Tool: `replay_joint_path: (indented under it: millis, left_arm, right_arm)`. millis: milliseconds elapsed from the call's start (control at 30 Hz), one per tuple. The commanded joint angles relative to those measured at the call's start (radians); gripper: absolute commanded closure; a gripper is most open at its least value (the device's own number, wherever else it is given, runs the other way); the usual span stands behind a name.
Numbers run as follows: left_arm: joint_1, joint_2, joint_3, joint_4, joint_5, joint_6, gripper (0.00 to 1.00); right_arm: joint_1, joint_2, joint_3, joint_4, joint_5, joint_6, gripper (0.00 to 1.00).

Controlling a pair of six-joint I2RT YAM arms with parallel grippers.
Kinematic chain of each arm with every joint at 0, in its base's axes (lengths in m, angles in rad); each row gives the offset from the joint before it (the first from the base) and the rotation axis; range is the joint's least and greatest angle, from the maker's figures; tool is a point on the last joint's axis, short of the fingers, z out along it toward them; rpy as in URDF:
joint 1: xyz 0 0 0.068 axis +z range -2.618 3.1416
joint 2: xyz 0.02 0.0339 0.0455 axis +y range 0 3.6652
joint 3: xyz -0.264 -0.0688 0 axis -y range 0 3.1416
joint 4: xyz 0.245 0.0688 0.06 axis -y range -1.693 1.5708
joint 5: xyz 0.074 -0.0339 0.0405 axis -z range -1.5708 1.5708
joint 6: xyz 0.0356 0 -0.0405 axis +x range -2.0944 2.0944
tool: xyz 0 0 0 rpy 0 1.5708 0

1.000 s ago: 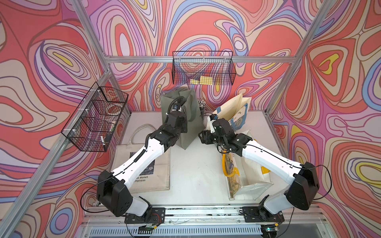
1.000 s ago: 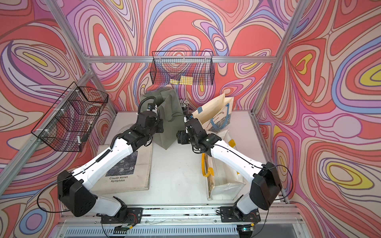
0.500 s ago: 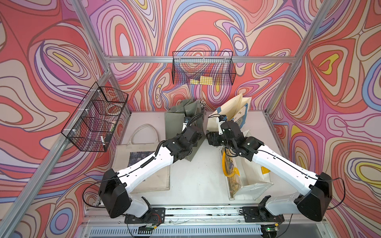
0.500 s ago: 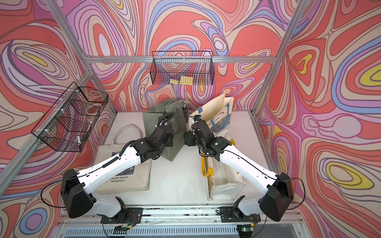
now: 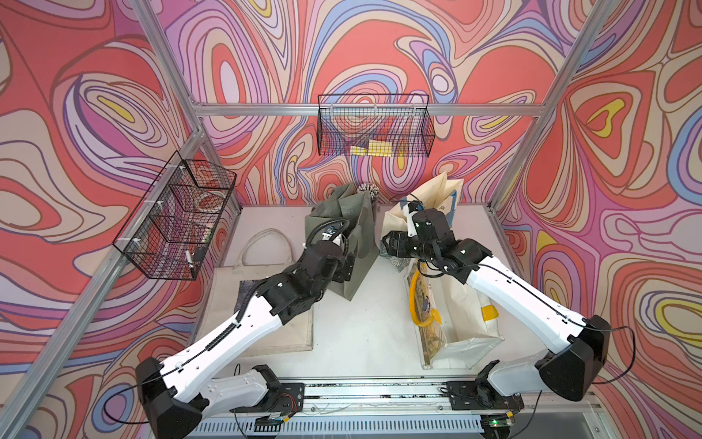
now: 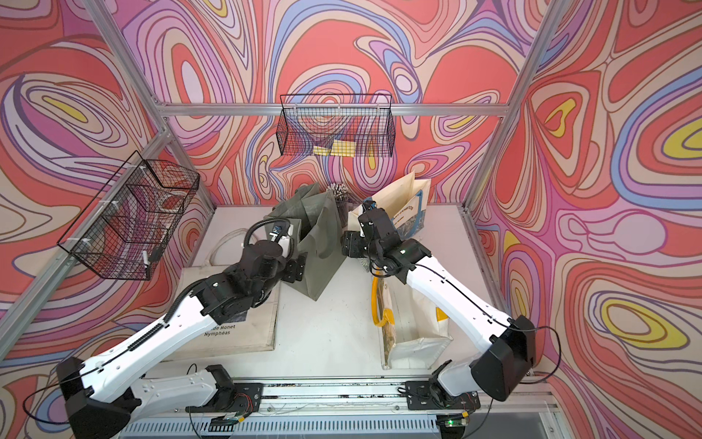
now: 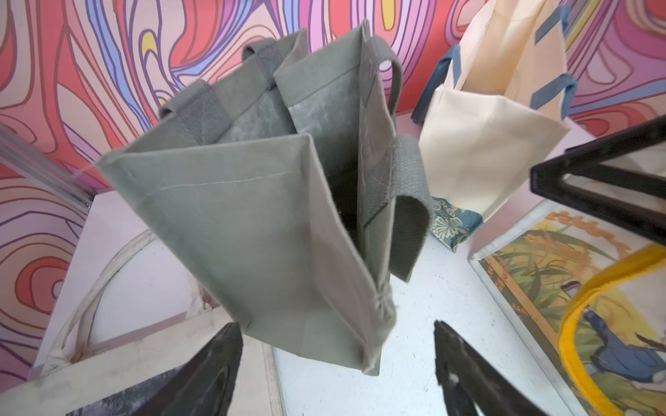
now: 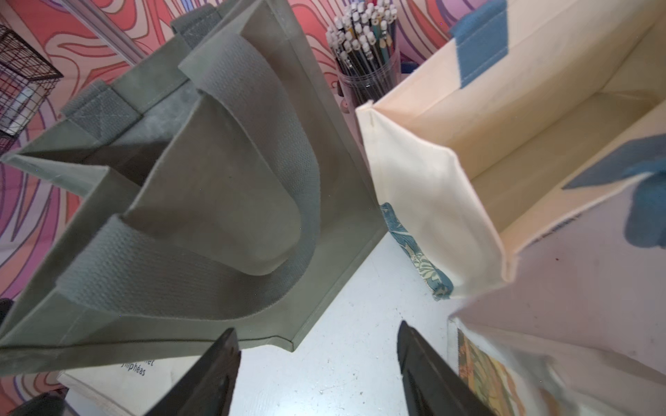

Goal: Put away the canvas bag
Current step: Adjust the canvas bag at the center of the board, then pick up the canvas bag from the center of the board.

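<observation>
The grey-green canvas bag [image 5: 351,228] [image 6: 317,232] stands open-topped at the back middle of the table, its handles drooping. My left gripper [image 5: 345,268] [image 6: 295,269] is open at the bag's near left side. In the left wrist view the bag [image 7: 252,216] hangs just beyond the left gripper [image 7: 337,324], with nothing between the fingers. My right gripper [image 5: 391,246] [image 6: 349,243] is open to the right of the bag, above bare table. The right wrist view shows the bag [image 8: 216,180] beside the right gripper [image 8: 317,327], apart from it.
A cream bag with blue handles [image 5: 437,201] stands right of the canvas bag, with a pencil cup [image 5: 367,189] behind. A printed bag with yellow handles [image 5: 452,323] lies at the right, a flat cream tote [image 5: 266,311] at the left. Wire baskets [image 5: 374,129] [image 5: 178,216] hang on the walls.
My left gripper drew back toward the front, opened and let go of the bag, which now stands free. The right gripper shifted slightly toward the back right.
</observation>
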Motion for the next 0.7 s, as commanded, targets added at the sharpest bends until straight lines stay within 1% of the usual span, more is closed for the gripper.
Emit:
replay_joint_path:
  millis: [0,100,200,267,300,467,533,600,667]
  left_arm:
    - [0.117,-0.076,-0.053,-0.012,0.184,0.087,0.11]
    - [0.265,-0.136,-0.102,0.017,0.365,0.083,0.08]
    - [0.423,-0.143,-0.136,0.062,0.58,0.097,0.07]
    - [0.491,-0.119,-0.155,0.103,0.71,0.124,0.07]
    - [0.508,-0.106,-0.169,0.136,0.75,0.144,0.08]
    - [0.577,-0.039,-0.215,0.323,0.882,0.206,0.07]
    - [0.603,-0.012,-0.226,0.379,0.905,0.221,0.08]
    - [0.633,0.008,-0.239,0.435,0.953,0.241,0.07]
    - [0.643,0.013,-0.252,0.482,0.952,0.254,0.07]
  right_arm:
    - [-0.002,0.035,0.042,-0.022,-0.078,-0.013,0.27]
    - [-0.002,0.045,0.057,-0.02,-0.108,-0.02,0.27]
    - [-0.002,0.054,0.073,-0.022,-0.138,-0.034,0.27]
    - [-0.001,0.06,0.08,-0.02,-0.186,-0.058,0.27]
    - [-0.001,0.062,0.079,-0.022,-0.206,-0.067,0.27]
    - [-0.002,0.046,0.05,-0.061,-0.248,-0.116,0.29]
    - [-0.001,0.039,0.04,-0.076,-0.284,-0.133,0.3]
    - [0.011,0.039,0.032,-0.089,-0.313,-0.15,0.31]
    - [0.036,0.047,0.035,-0.105,-0.32,-0.175,0.32]
